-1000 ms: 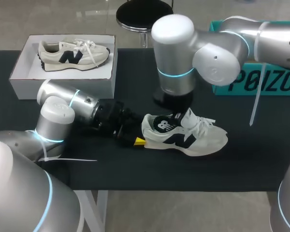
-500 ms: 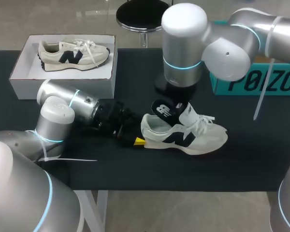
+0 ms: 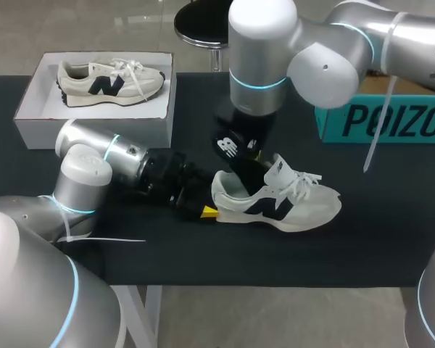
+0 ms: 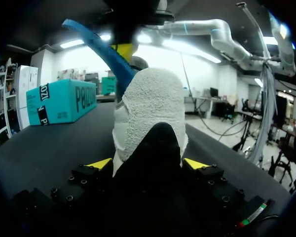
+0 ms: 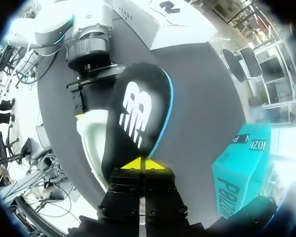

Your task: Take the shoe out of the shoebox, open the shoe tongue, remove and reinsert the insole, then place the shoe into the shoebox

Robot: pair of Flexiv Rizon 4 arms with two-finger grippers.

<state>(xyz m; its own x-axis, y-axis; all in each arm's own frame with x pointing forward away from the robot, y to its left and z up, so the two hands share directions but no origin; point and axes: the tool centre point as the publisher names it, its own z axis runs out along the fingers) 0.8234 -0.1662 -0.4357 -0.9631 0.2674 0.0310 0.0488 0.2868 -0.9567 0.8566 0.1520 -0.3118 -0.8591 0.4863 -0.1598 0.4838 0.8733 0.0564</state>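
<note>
R gripper [image 5: 142, 166] fingers are pinched nearly together on the edge of the black insole [image 5: 138, 111], a thin bite w/ little margin. L gripper [image 4: 148, 165] fingers stand wide, one each side of the shoe [image 4: 150, 103] heel & pressing it. The shoe sits on its sole on the table [image 3: 203, 254], toe away from L. The insole slants up from the collar, lower end prob. not yet clear of the opening. Risks: the pinch slips & the bendy insole flops or drops. If the low end snags inside, the pull could lift or twist the shoe out of L's hold. Laces [image 3: 308, 185] by the tongue may catch. Shoebox [image 3: 94, 130] is well apart at far L w/ a second shoe [image 3: 109, 80] in it, so prob. no obstacle.
</note>
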